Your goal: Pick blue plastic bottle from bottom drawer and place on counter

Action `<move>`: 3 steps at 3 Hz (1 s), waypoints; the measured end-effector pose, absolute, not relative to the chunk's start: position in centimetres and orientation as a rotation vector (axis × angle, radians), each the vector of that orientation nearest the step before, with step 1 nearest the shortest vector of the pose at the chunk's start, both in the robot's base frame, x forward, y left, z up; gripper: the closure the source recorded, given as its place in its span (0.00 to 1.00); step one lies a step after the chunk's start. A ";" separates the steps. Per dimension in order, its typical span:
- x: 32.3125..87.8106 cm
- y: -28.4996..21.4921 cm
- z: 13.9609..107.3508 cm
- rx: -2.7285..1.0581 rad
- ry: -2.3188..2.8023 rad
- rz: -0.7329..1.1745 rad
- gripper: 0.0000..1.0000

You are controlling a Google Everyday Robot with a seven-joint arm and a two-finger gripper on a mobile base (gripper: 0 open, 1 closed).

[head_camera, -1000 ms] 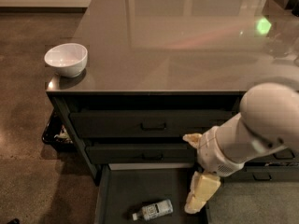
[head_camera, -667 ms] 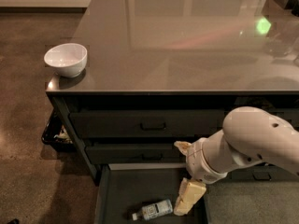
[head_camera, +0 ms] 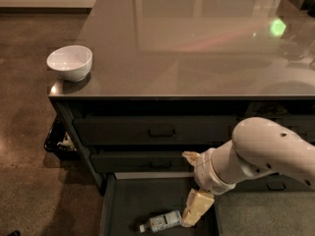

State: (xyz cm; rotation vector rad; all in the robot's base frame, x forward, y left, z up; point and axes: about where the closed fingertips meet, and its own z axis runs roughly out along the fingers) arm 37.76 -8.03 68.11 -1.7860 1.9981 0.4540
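The blue plastic bottle [head_camera: 161,221] lies on its side in the open bottom drawer [head_camera: 132,198], white cap pointing left. My gripper [head_camera: 187,191] reaches down into the drawer on a white arm coming from the right. Its cream fingers are spread; the lower finger [head_camera: 197,208] sits just right of the bottle, touching or nearly touching it, and the upper finger [head_camera: 190,157] is up by the drawer above. The gripper holds nothing. The glossy dark counter [head_camera: 197,48] spreads above the drawers.
A white bowl [head_camera: 70,62] stands at the counter's front left corner. Two shut handled drawers [head_camera: 161,131] sit above the open one. A black basket [head_camera: 60,140] stands on the floor left of the cabinet. A green reflection [head_camera: 277,27] shows at the far right.
The arm has moved left and down into the drawer, bringing the lower finger from beside the drawer's right edge to right next to the bottle. The bottle has not moved.
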 end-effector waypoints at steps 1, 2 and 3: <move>38.9 -8.8 61.8 -1.727 2.018 0.497 0.00; 41.3 -8.7 55.6 -1.658 2.020 0.477 0.00; 43.6 -8.1 52.1 -1.626 1.957 0.511 0.00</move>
